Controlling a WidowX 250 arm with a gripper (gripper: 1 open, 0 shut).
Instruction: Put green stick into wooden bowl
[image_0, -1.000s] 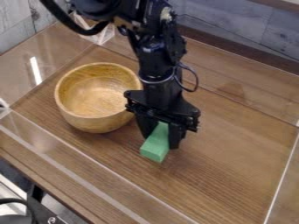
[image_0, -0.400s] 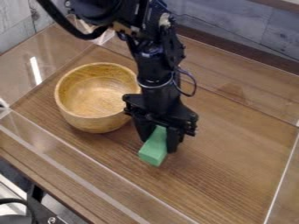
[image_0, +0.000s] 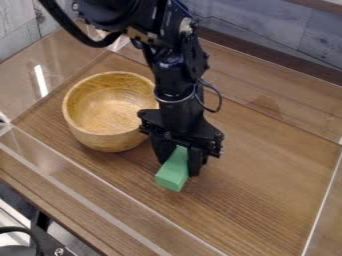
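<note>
The hand points straight down, clenched around the green stick; the stick's lower end meets the tabletop near the middle; the wooden bowl sits just beside it, toward the left edge.

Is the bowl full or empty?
Empty. The bowl shows only bare wood inside; the green stick is outside, in the gripper.

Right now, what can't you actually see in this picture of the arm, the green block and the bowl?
- Upper part of the green stick: hidden by the gripper, shut on it.
- Near inner wall of the wooden bowl: hidden by its rim.
- Arm's base: cut off by the top edge.
</note>
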